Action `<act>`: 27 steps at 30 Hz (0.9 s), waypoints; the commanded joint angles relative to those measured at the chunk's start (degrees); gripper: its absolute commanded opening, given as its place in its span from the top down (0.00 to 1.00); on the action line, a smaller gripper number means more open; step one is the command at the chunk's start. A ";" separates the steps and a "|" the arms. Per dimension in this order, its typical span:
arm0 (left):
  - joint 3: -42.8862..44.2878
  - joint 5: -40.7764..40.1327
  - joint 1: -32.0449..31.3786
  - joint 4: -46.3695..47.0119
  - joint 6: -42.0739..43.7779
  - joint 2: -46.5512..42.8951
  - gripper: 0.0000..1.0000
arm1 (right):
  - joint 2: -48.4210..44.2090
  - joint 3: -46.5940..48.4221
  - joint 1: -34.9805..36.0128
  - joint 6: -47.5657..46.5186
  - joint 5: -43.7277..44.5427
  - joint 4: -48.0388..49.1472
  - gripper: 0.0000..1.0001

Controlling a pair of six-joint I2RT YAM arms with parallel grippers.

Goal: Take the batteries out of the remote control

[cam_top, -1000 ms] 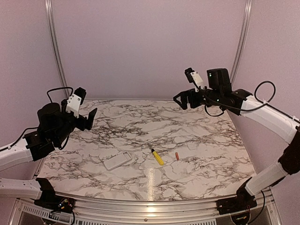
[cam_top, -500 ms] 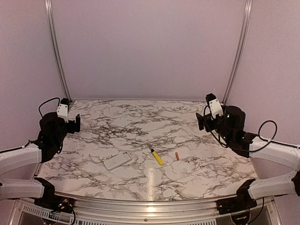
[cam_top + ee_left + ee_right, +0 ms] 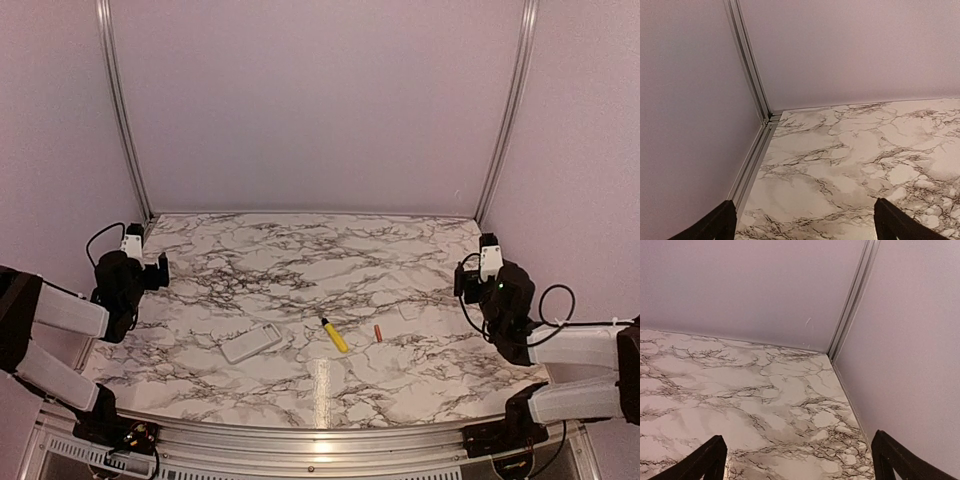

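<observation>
Resting loose on the marbled table (image 3: 300,260), the orange-red cylindrical battery (image 3: 378,333) may roll; left gripper (image 3: 805,222), right gripper (image 3: 797,460) gape empty.

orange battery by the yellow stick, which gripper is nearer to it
Right. The right gripper is off to the battery's right and a little farther back; the left gripper is far across, beyond the remote.

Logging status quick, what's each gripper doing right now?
Left gripper: open, holding nothing.
Right gripper: open, holding nothing.
</observation>
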 commanded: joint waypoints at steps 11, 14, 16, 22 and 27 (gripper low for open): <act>-4.94 10.83 6.73 22.70 -7.12 9.53 0.01 | 19.75 -5.64 -12.04 2.15 -11.49 37.08 0.01; -4.53 9.55 6.75 21.87 -7.44 9.41 0.01 | 24.28 -5.84 -13.55 3.17 -13.20 41.38 0.01; -4.23 8.60 6.75 20.79 -7.42 9.30 0.01 | 27.60 -6.67 -14.06 3.21 -14.46 45.47 0.01; -4.50 8.28 6.65 21.44 -7.42 9.30 0.01 | 29.77 -3.52 -15.18 3.40 -16.99 42.37 0.01; -4.52 8.37 6.67 21.33 -7.42 9.30 0.01 | 29.47 -3.09 -15.49 3.69 -16.93 41.03 0.01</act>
